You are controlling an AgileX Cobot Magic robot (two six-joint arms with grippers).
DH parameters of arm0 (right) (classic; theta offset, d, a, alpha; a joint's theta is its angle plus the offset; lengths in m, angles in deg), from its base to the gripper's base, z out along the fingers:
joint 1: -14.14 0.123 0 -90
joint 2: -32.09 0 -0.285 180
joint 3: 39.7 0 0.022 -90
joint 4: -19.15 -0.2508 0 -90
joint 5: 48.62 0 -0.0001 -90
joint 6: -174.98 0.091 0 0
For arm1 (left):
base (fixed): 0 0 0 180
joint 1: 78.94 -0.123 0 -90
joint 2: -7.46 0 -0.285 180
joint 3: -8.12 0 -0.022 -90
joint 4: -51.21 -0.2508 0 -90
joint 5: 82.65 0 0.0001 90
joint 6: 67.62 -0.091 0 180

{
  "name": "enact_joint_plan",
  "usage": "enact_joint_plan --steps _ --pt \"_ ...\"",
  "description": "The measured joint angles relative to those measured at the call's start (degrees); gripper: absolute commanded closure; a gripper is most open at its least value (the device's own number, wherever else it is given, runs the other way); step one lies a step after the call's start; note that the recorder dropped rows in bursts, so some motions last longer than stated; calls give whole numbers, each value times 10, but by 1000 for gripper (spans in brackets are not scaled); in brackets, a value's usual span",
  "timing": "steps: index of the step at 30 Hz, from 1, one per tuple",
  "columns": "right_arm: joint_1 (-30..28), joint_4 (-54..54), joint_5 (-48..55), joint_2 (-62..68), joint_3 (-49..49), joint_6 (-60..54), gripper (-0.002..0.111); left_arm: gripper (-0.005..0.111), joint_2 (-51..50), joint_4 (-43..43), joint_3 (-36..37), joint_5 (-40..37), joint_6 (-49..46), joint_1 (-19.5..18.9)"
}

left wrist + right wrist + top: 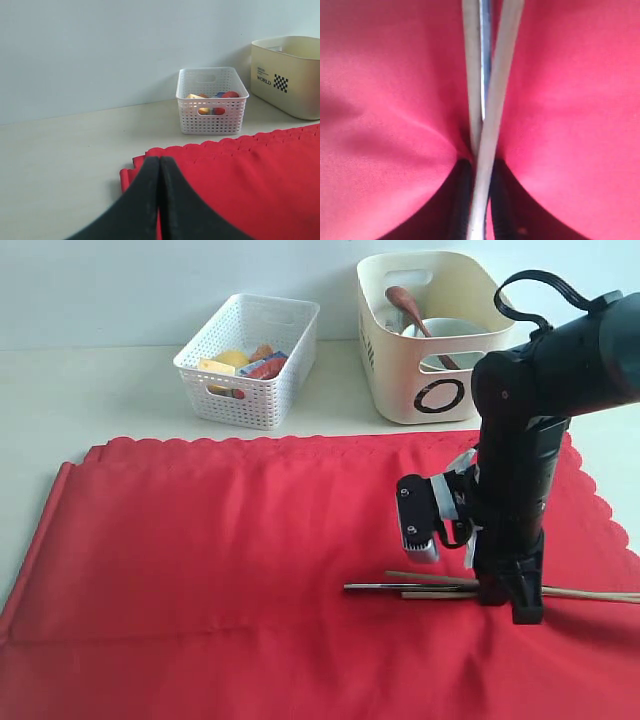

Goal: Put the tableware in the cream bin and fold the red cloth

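Two chopsticks (pixel 590 593) & a knife (pixel 400 587) lie on the red cloth (pixel 200 570). R end effector (pixel 480 172) is clamped on the chopsticks. L end effector (pixel 159 164) has its fingers pressed together, near the cloth's corner.

Left half of red cloth (pixel 200 570) open; right arm (pixel 520 470), chopsticks (pixel 590 593) occupy right.

Red cloth (pixel 200 570) spread flat on surface, scalloped edges, light chopsticks (pixel 590 593) crossed beside silver knife (pixel 400 587) on its right part, cream bin (pixel 400 370) behind, upright, holding brown-handled spoon (pixel 405 302), pale bowl (pixel 450 330)
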Motion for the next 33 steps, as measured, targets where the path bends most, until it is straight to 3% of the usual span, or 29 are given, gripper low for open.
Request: enact_joint_plan --steps 5,12,33 --pt "0 0 10 0 0 1 91 106 0 0 0 0 0 0" --pt "0 -4 10 -23 0 1 66 106 0 0 0 0 0 0" --pt "0 -69 -39 -25 0 -32 66 106 0 0 0 0 0 0"
